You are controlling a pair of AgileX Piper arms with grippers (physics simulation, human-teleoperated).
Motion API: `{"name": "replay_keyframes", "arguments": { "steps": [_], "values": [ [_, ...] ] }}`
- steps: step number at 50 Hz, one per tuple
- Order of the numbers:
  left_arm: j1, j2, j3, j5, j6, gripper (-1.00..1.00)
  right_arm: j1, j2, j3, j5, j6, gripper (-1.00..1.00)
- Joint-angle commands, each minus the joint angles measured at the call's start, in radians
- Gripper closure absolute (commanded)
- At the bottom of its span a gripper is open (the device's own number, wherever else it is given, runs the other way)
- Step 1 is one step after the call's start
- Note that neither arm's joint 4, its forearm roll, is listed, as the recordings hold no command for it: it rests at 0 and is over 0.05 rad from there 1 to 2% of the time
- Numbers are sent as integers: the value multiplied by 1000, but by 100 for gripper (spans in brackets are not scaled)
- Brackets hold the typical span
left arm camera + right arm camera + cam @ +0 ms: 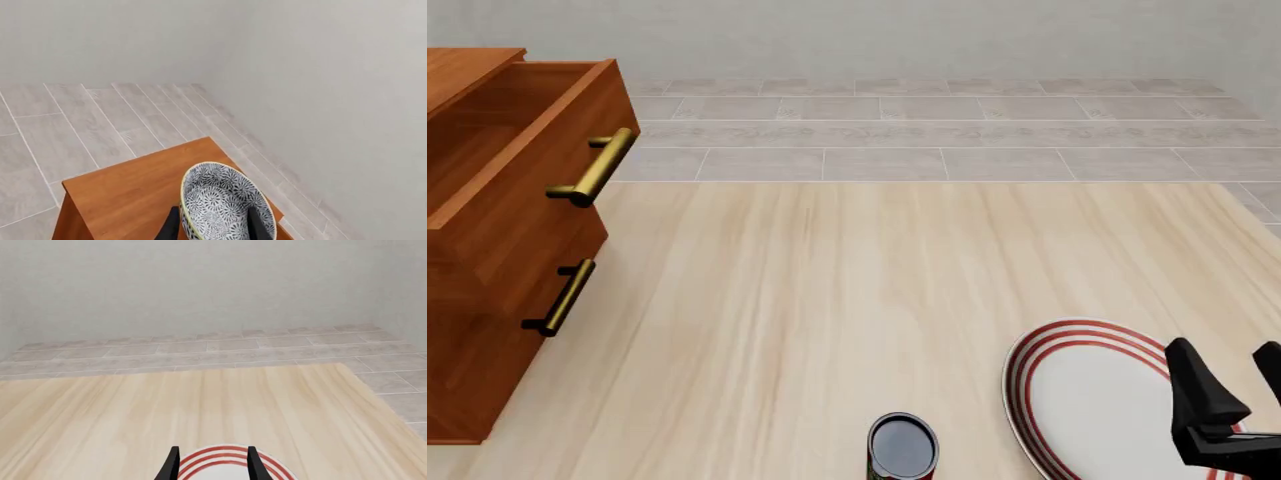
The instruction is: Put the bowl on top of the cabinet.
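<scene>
- Now the left gripper (pixel 215 227) is open around the rim of the bowl (pixel 225 202), tilted, over the cabinet (pixel 137 192) top.
- Right gripper (pixel 1230 385), lower right of the front view, is open and holds nothing, above the plate (pixel 1088 395).

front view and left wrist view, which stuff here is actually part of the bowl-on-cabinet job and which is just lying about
Part of the job:
- bowl, its rim between the left tool's open fingers over the cabinet top
- cabinet, top drawer pulled out

Just lying about:
- plate with red rings, under the open right tool
- small dark can at the table's near edge
</scene>
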Motion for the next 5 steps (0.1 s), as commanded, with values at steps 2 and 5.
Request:
{"name": "replay_keyframes", "arguments": {
  "steps": [2, 5],
  "values": [
    [18, -49, -35, -6, 38, -100, 0, -1, 0, 0, 0, -100],
    [39, -70, -50, -6, 57, -100, 0, -1, 0, 1, 0, -100]
  ]
}}
